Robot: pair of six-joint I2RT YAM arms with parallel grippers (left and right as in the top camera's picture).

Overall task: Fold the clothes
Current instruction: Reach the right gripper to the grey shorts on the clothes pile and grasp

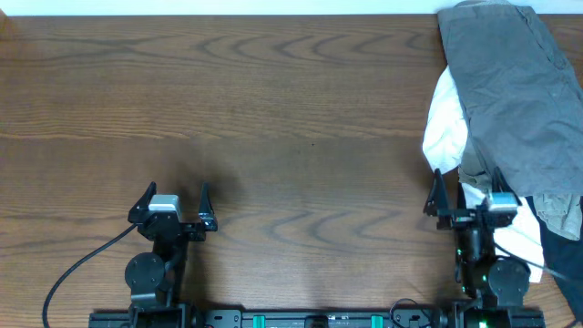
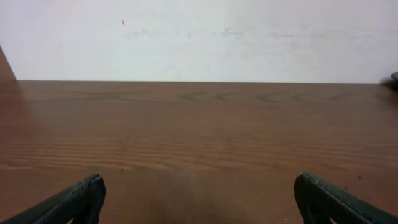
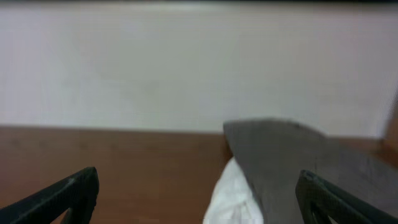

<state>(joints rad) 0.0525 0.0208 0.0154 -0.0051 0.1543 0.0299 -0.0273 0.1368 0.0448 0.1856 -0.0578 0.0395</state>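
Both my left claw [image 1: 175, 196] and right claw [image 1: 467, 187] hung spread, empty, seemingly readied for the grey shorts [image 1: 515, 82] heaped far right.

Dark wood-grain table [image 1: 273, 82]; plain white wall [image 2: 249, 37] behind far edge.

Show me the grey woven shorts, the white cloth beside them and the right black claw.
grey woven shorts [image 1: 510, 82], overhead view, middle of fabric.
white cloth [image 1: 446, 128], overhead view, bulging left edge.
right gripper [image 1: 467, 175], overhead view, midway between fingertips.
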